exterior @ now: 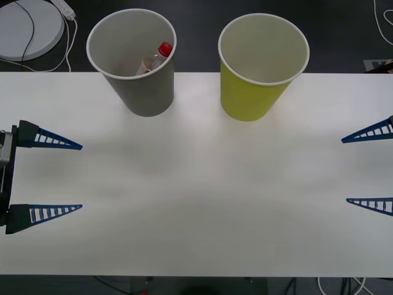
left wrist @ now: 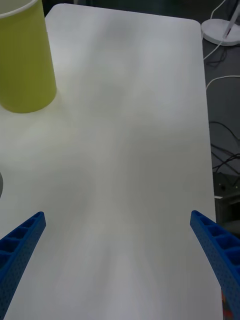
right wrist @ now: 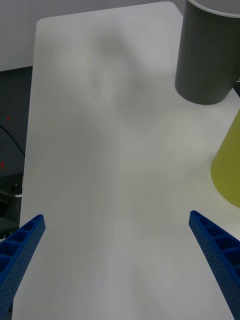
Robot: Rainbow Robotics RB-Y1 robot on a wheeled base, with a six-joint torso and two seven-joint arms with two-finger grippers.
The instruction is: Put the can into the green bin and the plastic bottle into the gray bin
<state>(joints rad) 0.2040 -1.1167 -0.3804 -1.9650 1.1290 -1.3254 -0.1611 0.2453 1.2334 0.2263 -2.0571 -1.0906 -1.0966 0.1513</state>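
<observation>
Bottle placement is looking finished: the small clear plastic bottle with the red screw cap (exterior: 153, 60) is lying tilted inside the large gray tapered paper cup with the white rolled rim (exterior: 145, 92), cap uppermost and leaning against the cup's inner wall. That gray bin is standing at the far edge of the white table (exterior: 196, 203), toward its far left corner, and the large yellow-green tapered paper cup (exterior: 252, 98) is standing beside it along the same far edge, well apart from it. Whether a can is sitting in the green bin I cannot tell; its visible inside is showing white.

The left gripper (exterior: 55, 175) is hovering over the table's left edge with its blue ribbed fingers spread wide and nothing between them. The right gripper (exterior: 368, 169) is hovering at the right edge, likewise spread wide and empty.

Should the bottle need handling again, it is looking light and probably empty, with thin walls that would be giving under a firm squeeze and a smooth label that could be slipping. The stiffest hold would be just under the cap, at the neck. Both paper cups are looking light and top-heavy, so a nudge on the rim would risk tipping them.
</observation>
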